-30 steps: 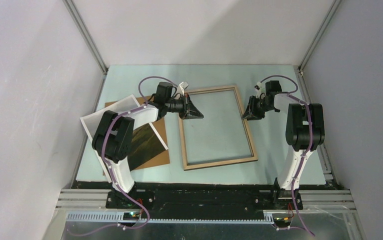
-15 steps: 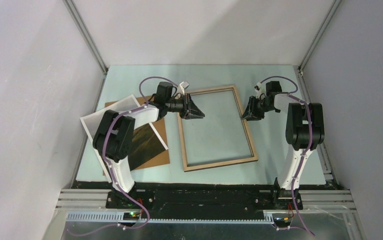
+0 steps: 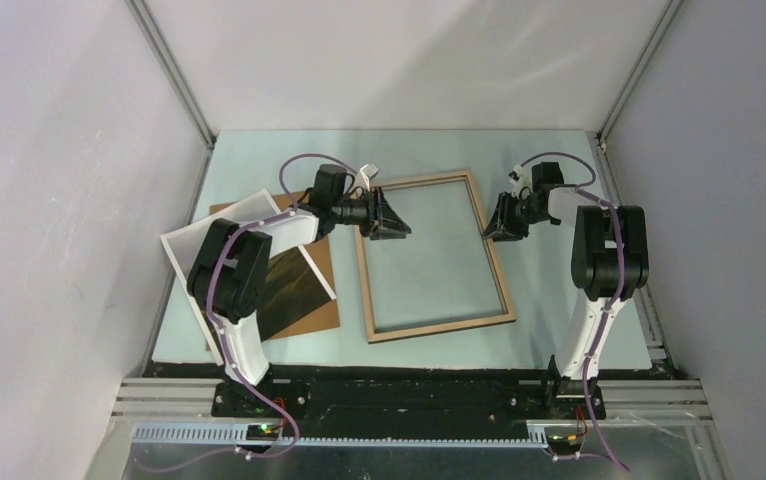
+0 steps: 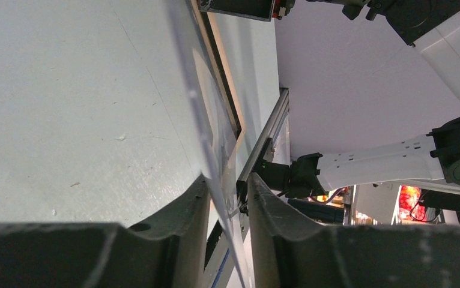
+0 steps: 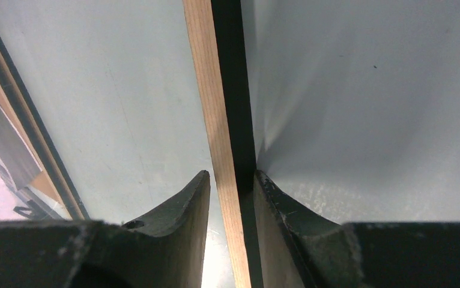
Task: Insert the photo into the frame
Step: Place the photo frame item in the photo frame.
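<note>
One thin rectangular frame [image 3: 441,326], pale wood, black outer edge

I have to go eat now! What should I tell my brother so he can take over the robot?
Left gripper: fingers open around the edge of a clear sheet, held up over the opening of the frame.
Right gripper: fingers straddle the right rail; squeeze unclear.
The photo lies left, on the brown backing panel.
Done: frame lies wood side up.
Left to do: photo into frame.
</note>
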You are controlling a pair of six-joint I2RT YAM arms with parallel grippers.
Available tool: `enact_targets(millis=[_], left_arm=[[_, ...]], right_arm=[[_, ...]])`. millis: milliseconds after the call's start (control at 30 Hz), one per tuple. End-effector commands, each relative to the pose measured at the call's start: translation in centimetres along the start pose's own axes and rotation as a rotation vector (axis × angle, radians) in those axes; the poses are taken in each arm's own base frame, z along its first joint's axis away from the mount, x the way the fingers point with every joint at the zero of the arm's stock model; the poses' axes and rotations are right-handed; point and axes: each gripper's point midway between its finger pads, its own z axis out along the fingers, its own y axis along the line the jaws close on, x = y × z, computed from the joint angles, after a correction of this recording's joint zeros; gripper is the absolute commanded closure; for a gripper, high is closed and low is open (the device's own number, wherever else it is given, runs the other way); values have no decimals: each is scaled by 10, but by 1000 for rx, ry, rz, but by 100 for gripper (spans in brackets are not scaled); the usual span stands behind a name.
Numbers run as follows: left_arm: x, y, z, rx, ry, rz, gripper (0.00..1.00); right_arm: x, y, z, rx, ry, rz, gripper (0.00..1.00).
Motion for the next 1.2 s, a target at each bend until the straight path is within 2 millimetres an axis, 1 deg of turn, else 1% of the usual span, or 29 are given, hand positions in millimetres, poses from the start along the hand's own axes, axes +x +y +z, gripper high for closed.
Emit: enact_targets(millis=[0,400,1033,1167], left_arm=[[-1,-19,5,52,25,68,60],[-3,-7,7,-7,29,75,45],[-1,21,9,-131,43,64,33],[-1,28,9,-157,39,61,28]], right_arm=[[-3,15,1,-59,15,3,63],[-3,15,-1,-54,13,-2,63],[-6,15,-6,-36,-2,-12,63],[-7,16,-7,-37,-6,-18,63]])
